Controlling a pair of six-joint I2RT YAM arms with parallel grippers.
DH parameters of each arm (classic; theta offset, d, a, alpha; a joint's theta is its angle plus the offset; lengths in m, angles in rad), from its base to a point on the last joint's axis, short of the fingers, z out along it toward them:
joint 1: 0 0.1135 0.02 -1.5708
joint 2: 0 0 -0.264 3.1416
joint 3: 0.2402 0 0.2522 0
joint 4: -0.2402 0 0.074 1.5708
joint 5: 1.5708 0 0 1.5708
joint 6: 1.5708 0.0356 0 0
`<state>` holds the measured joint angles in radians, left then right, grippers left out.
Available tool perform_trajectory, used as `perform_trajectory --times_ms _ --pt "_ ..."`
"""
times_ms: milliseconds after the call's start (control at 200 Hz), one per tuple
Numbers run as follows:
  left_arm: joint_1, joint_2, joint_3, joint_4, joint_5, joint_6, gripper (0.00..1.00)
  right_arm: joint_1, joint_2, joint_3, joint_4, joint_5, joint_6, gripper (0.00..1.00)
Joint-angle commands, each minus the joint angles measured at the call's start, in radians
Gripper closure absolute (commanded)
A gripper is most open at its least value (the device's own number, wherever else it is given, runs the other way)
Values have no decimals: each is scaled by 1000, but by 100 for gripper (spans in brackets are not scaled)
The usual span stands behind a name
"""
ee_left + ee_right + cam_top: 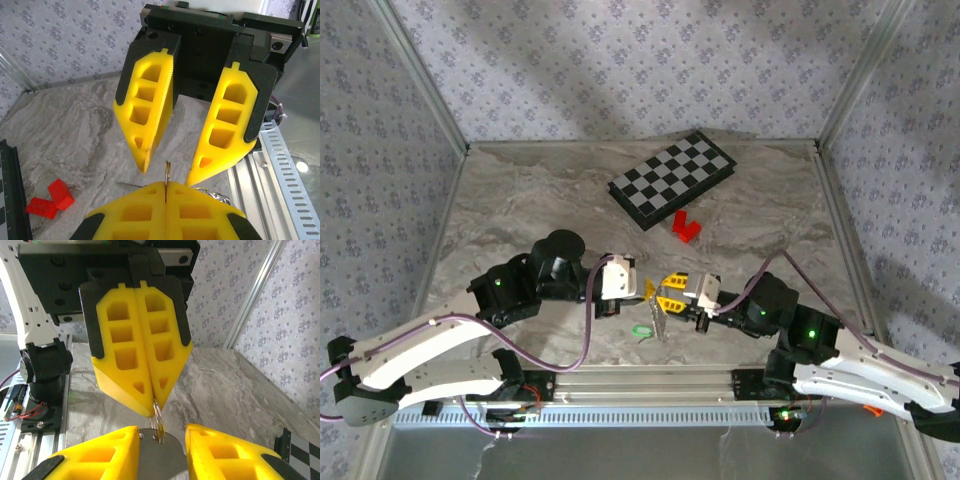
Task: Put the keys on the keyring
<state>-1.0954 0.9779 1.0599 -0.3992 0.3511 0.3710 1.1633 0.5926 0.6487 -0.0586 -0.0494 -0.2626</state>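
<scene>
1. Keyring (158, 415): a thin metal bit of it pokes out from the tips of the left hand (165, 187), whose fingers are pressed together on it. The rest of the beaded chain sags from that hand toward the table (520, 200).
2. The right hand (161, 432) faces the left hand tip to tip. Its fingers stand apart, one on each side of the pinched bit, and seem to touch nothing.
3. The key (642, 330) lies loose on the table just to the near side of the left hand, below both sets of tips and apart from them.
4. Handling, as I judge it:
   - The key is tiny, light and stiff. It lies flat, so it will be awkward to pinch and quick to skid.
   - The green head looks like the best place to grip, which leaves the metal part free for threading.
   - The chain is light and floppy, so only the bit at the left hand's tips holds steady. Anything further along it will swing.
5. Further out, the red block (686, 228) and the board (672, 178) lie well beyond the left hand, on its far side.
</scene>
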Motion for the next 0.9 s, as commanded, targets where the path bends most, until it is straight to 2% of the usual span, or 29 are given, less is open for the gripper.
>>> perform_trajectory --times_ms 0,235,555,895 --pt "-6 -1 56 -27 21 22 100 20 -2 36 -13 64 -39 70" --pt "-6 11 68 -55 29 23 100 35 13 37 -9 74 -49 77" --pt "-6 14 78 -74 21 28 100 47 38 36 11 69 -55 82" --pt "-7 11 78 -88 2 28 100 56 43 35 26 79 -56 77"
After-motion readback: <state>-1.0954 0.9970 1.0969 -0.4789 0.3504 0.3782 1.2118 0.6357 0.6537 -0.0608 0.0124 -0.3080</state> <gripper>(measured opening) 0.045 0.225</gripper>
